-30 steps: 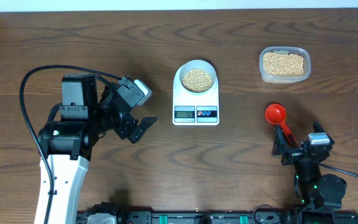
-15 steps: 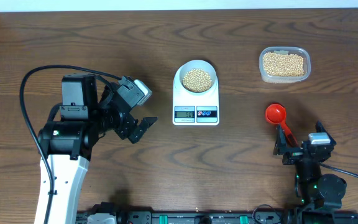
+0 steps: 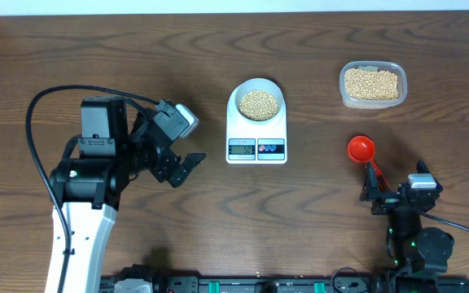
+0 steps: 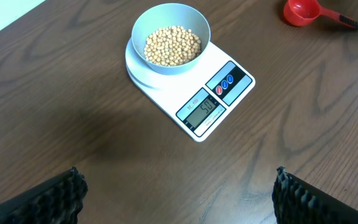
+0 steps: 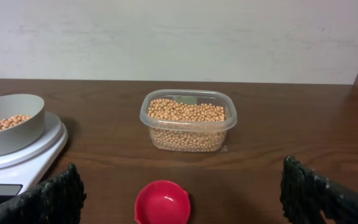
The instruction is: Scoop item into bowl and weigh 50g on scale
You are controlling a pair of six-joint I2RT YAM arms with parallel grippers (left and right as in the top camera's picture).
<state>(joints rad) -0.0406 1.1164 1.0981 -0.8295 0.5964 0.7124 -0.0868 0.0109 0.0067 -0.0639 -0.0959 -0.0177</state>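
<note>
The pale blue bowl (image 3: pixel 257 86) stands on the white scale (image 3: pixel 256 148), partly filled with tan beans (image 3: pixel 258 104). From the left wrist the bowl (image 4: pixel 140 25), its beans (image 4: pixel 171 45) and the scale (image 4: pixel 229 81) lie ahead, and the display seems to read 50. My left gripper (image 3: pixel 180 168) (image 4: pixel 178 174) hangs open and empty left of the scale. A red scoop (image 3: pixel 361 148) (image 5: pixel 162 202) lies on the table, empty. Just in front of its handle my right gripper (image 3: pixel 391 193) (image 5: pixel 180 167) stands open, holding nothing.
A clear plastic tub (image 3: pixel 372 85) (image 5: pixel 188 118) of more beans sits at the back right, beyond the scoop. The bowl (image 5: pixel 11 124) and scale (image 5: pixel 30 155) show at the left in the right wrist view. A pale wall stands behind the table's far edge.
My right gripper has stayed almost in place by the scoop. The left arm, bowl and scale have not moved.
</note>
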